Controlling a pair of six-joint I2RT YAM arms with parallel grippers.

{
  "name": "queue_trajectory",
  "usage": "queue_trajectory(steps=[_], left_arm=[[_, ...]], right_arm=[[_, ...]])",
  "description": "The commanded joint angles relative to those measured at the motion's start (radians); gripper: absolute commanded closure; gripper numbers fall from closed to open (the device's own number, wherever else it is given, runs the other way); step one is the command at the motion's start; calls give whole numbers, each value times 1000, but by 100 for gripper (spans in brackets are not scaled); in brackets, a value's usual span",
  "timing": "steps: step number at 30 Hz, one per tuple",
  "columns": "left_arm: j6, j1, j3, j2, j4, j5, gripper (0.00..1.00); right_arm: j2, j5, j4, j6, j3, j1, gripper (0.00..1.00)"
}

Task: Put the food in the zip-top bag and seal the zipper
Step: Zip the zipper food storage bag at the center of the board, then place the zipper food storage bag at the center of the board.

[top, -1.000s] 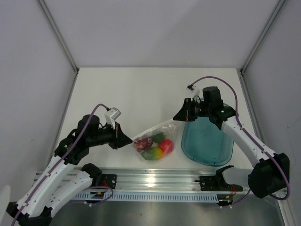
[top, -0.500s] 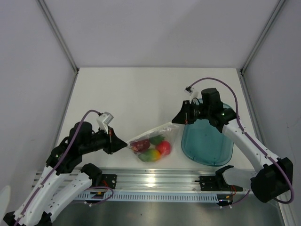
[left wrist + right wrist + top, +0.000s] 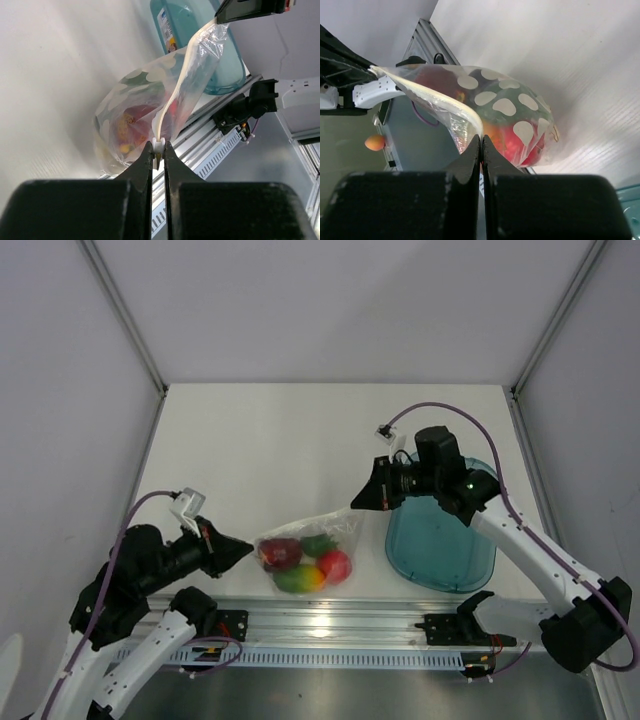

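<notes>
Moved: since a second ago the left arm has drawn back toward the near-left corner. The clear, crinkly zip-top plastic bag [image 3: 318,532] has moved left and nearer with it, and the right arm has followed leftward.
Left gripper [image 3: 157,149]: nearest, at the near left. Its black fingers are pressed together on the left end of the thin, clear press-seal zipper strip [image 3: 176,95].
Bag: its belly hangs above the white table [image 3: 280,440] between the two grippers, with the mouth edge lifted.
Food [image 3: 300,562]: red, green, orange-yellow and dark toy pieces, all bunched inside the bag.
Right gripper [image 3: 481,142]: farther back and to the right. Its fingers are pinched together on the strip's other end.
Key relation: the zipper's long axis runs from near left to far right, stretched taut between the two grips. Each arm owns one end, so closing it likely means running a pinch along that line. I cannot tell whether the strip is already pressed shut.
Translucent teal oval tray [image 3: 445,550]: on the right under the right arm, just beside the bag and not touching it.
</notes>
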Motion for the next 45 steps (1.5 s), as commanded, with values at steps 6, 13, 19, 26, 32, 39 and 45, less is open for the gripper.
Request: queue_trajectory(steps=[6, 13, 19, 26, 32, 39, 45], left_arm=[[-109, 10, -55, 256, 168, -81, 92], [-64, 64, 41, 565, 259, -72, 89], [-17, 184, 77, 663, 287, -133, 45], [114, 188, 262, 639, 170, -410, 0], [39, 176, 168, 505, 222, -202, 0], [-95, 66, 2, 343, 231, -152, 1], [-112, 61, -26, 254, 170, -134, 0]], right_arm=[[271, -17, 55, 57, 147, -22, 100], [538, -34, 39, 61, 311, -73, 100], [736, -49, 33, 81, 497, -96, 100], [952, -59, 48, 146, 734, -101, 100], [1165, -25, 75, 229, 951, -113, 100], [1344, 35, 181, 367, 1131, -139, 100], [1408, 142, 232, 384, 1195, -157, 100]])
